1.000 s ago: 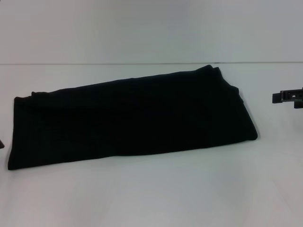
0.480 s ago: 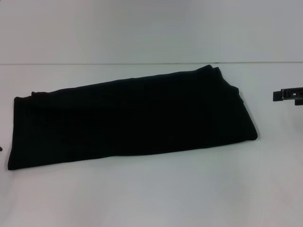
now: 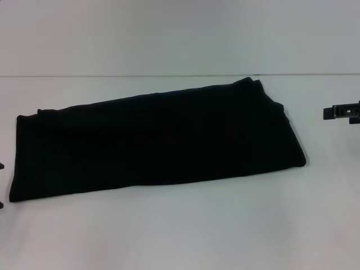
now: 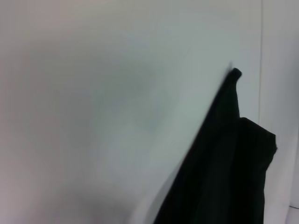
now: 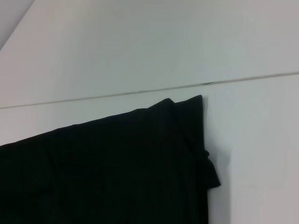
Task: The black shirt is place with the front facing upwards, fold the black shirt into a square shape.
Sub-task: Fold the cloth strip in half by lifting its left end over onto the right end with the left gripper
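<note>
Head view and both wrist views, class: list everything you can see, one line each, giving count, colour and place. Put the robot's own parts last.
black shirt: one, black, folded into a long band lying flat across the middle of the table, slanting up toward the robot's right; no lettering shows.
table: one, white, under the shirt, filling the view; a thin seam line runs across its far part.
right pincer: one, black, at the right edge of the head view, apart from the shirt's right end.
left pincer: one, dark, only slivers at the left edge of the head view, next to the shirt's left end.
</note>
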Tool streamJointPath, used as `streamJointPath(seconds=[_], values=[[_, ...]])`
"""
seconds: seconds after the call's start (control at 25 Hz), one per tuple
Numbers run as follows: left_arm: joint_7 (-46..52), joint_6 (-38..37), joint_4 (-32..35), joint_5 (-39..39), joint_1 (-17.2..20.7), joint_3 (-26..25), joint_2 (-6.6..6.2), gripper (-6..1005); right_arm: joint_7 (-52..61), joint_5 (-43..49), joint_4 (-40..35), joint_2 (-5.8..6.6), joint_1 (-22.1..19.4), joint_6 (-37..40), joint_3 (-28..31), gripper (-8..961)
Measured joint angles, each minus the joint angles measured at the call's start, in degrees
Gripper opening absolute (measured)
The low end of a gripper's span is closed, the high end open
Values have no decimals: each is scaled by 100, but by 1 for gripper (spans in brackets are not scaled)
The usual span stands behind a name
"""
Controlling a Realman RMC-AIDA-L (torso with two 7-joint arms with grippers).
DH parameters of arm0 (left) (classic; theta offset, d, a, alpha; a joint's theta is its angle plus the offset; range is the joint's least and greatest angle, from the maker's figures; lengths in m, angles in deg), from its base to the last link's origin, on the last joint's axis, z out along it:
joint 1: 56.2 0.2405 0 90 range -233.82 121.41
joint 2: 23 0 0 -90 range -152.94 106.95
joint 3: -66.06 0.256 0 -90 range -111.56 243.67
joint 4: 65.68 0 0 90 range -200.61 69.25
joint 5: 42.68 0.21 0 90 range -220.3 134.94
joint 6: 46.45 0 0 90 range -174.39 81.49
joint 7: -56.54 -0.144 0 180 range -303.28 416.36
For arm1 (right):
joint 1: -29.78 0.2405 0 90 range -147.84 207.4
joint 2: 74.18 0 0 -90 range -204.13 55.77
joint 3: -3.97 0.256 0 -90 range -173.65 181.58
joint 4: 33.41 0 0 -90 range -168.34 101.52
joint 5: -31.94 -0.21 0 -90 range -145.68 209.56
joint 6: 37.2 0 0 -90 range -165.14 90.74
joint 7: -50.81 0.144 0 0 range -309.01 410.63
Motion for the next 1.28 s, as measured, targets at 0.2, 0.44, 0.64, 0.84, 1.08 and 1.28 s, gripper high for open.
streamJointPath(seconds=[0.2, 0.44, 0.64, 0.84, 1.08, 1.28], values=[[17, -58, -3, 9, -6, 15, 14, 900, -1, 0, -3, -1, -25, -3, -20, 939], [-22, 2, -7, 37, -24, 31, 85, 888, -35, 0, -3, -1, -31, -4, -21, 939], [-32, 74, -8, 41, -45, 34, 110, 877, -71, 0, 19, -1, -32, -4, -6, 939], [-35, 180, -10, 42, -52, 39, 145, 867, -77, 0, 22, -1, -32, -3, 1, 939], [-43, 261, -17, 41, -75, 37, 190, 854, -82, 0, 26, -1, -32, 16, -14, 939], [-68, 339, -89, 41, -107, 36, 206, 843, -84, 0, 26, -1, -32, 23, -13, 939]])
